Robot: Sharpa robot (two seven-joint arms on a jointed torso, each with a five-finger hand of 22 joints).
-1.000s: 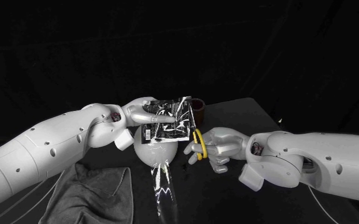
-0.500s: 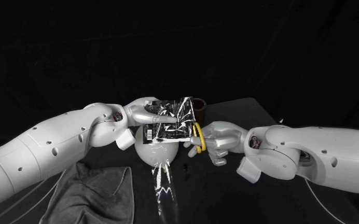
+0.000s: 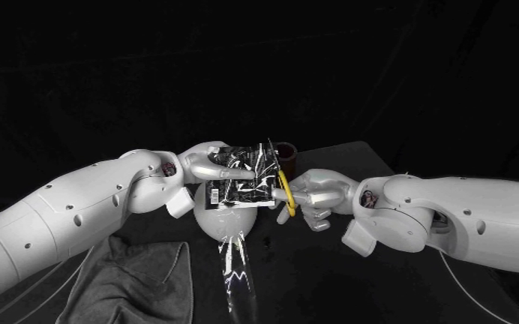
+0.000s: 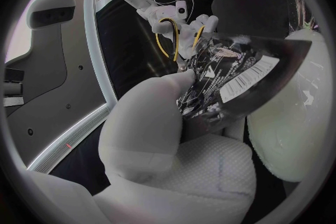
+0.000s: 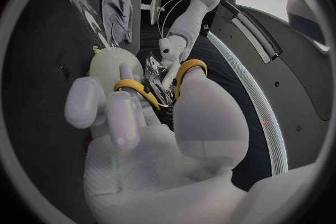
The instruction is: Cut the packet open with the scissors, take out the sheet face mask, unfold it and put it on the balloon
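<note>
One packet (image 3: pixel 240 178) gripped by left hand (image 3: pixel 208 163); scissors (image 3: pixel 286 193) in right hand (image 3: pixel 321 198) alongside.

Table: black flat-topped table (image 3: pixel 346 160), its far corner showing against the dark backdrop.
Balloon: pale white balloon (image 3: pixel 225 223), lying near the middle of the table, long axis running towards the near edge.
Film: strip of clear, shiny, crinkled plastic film (image 3: pixel 238 283), lying flat on the table; it starts right at the balloon's near end and runs to the near edge.
Cloth: crumpled grey fabric cloth (image 3: pixel 135 283), on the near left part of the table, just beside the film.
Cup: small dark round cup (image 3: pixel 288 148), standing on the far side beyond the balloon; partly hidden, contents cannot be told.
</note>
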